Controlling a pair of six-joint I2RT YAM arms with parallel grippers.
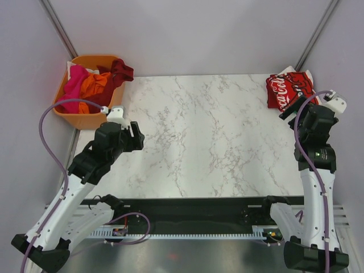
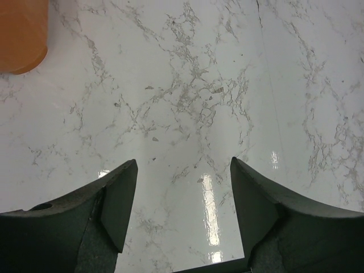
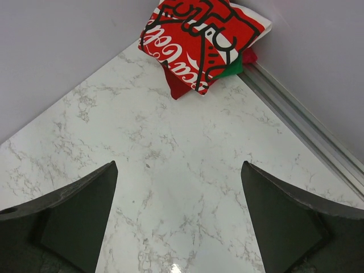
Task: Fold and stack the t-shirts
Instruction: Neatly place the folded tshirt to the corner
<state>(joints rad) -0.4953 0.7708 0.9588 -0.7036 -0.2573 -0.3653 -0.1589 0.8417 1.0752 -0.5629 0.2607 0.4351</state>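
A folded stack of t-shirts [image 1: 289,89] lies at the table's far right corner, the cream-white and red Coca-Cola tee [image 3: 199,35] on top, with red and green cloth [image 3: 232,68] showing under it. Pink [image 1: 73,84], orange [image 1: 94,84] and dark red [image 1: 118,71] tees lie crumpled in the orange basket [image 1: 85,119] at the far left. My left gripper [image 2: 183,165] is open and empty above bare marble, near the basket. My right gripper [image 3: 179,165] is open and empty, a little short of the stack.
The marble tabletop [image 1: 210,136] spans the middle. Grey walls close the left, back and right sides. A metal rail [image 3: 307,128] runs along the right wall next to the stack. The basket's corner [image 2: 20,34] shows at the upper left of the left wrist view.
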